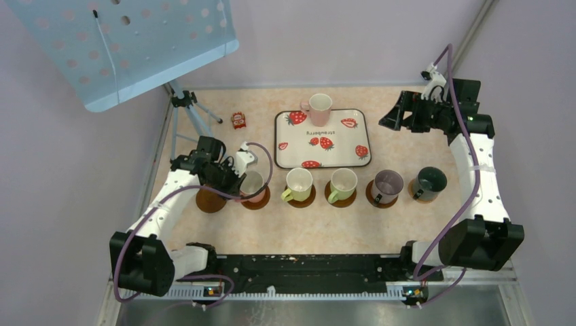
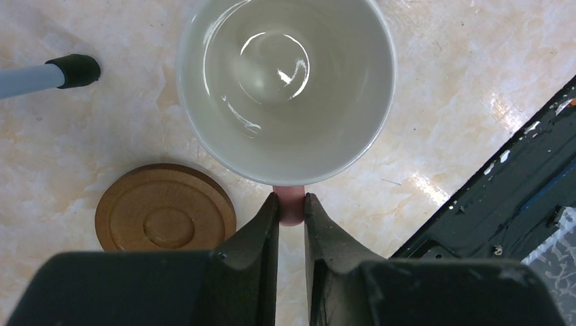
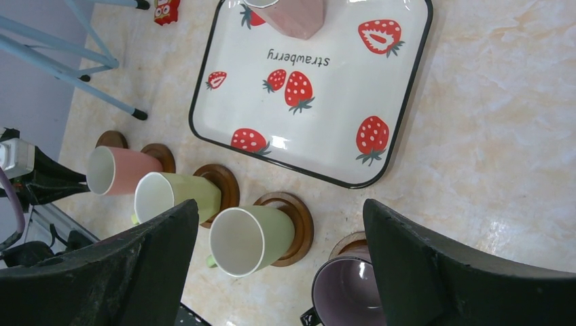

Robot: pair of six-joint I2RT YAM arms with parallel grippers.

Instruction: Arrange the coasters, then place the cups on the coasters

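**A:** What is the left gripper [image 2: 291, 200] doing?

**B:** Its fingers [image 2: 261, 231] are pressed in on the handle [image 2: 291, 212] of a pink cup [image 2: 285, 88], pinching it from both sides (the cup's white inside faces the wrist camera).

**A:** Where is that cup?

**B:** It is upright over a brown coaster [image 1: 261, 202], second from the left in the near row. I can't tell whether it rests on the coaster or sits just above it. A bare coaster [image 2: 165, 216] lies flat on the table just left of the cup, close but not touching.

**A:** And further along the row?

**B:** To the right come one light green cup [image 1: 299, 182], a second light green cup [image 1: 343, 182], the purple-grey cup [image 1: 388, 183] and the dark cup [image 1: 430, 180]. Each stands on its own coaster.

**A:** What is behind the row?

**B:** The strawberry tray [image 1: 339, 136] lies there, with the other pink cup [image 1: 319, 107] at its far edge. A small red packet [image 1: 238, 120] lies left of the tray, and a tripod foot [image 2: 75, 70] is near the bare coaster.

**A:** What about the right gripper [image 3: 280, 204]?

**B:** It is spread wide and holds nothing. It hangs over the far right of the table, well apart from every cup.
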